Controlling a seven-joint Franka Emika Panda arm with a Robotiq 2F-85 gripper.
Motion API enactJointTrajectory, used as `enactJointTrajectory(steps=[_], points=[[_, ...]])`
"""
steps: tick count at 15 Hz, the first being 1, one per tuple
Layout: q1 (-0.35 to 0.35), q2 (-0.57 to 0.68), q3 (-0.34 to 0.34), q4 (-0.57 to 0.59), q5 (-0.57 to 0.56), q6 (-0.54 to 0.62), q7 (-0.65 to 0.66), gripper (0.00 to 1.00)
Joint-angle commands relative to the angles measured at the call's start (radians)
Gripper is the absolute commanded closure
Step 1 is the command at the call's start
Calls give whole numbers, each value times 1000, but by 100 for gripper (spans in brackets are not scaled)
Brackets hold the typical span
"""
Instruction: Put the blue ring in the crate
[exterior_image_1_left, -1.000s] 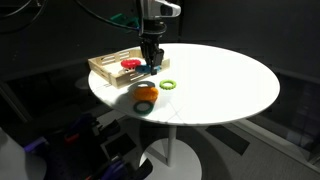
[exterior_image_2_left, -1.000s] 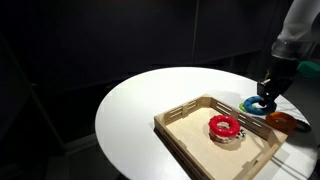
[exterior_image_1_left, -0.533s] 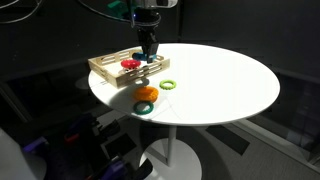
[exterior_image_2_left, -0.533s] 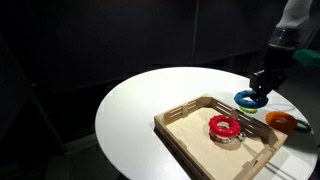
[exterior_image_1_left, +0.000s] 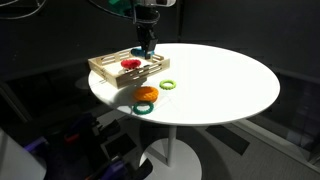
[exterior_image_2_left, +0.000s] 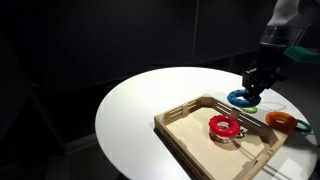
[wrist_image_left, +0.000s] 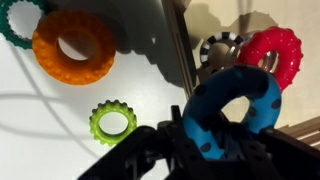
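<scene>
The round white table (exterior_image_1_left: 220, 80) carries everything, and the crate (exterior_image_2_left: 185, 108) sits near its edge; take the crate as your reference for the whole move.

The gripper (exterior_image_2_left: 250, 92) hangs above the crate's far rim, its claw closed on the blue ring (exterior_image_2_left: 234, 98). The ring is lifted clear of the table and held roughly flat. In the wrist view the fingers pinch one side of the ring, and most of it sits on the crate's side of the slat wall. I judge you are at the carry-over, with only the last bit of travel and the release left.

Move further in over the crate's floor before you descend, so the ring's low edge cannot clip the rim. Aim for the bare wood between the near wall and the red ring (exterior_image_2_left: 224, 126), which lies inside the crate towards the gripper's end. A smaller black-and-white ring (wrist_image_left: 220, 48) lies just beside the red one, so avoid dropping onto that pair.

Lower until the ring is close to the floor, then open. A ring released from high up is likely to roll or bounce out over the low sides.

The orange ring (exterior_image_1_left: 146, 94) and the pale green ring (exterior_image_1_left: 167, 85) lie outside the crate, so leave them alone.
</scene>
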Motion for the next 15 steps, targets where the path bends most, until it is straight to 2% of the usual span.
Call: enactJointTrajectory(steps=[1, 15], points=[[-3, 50, 9, 64, 10, -36, 0, 89], [36, 210, 48, 204, -13, -124, 36, 89]])
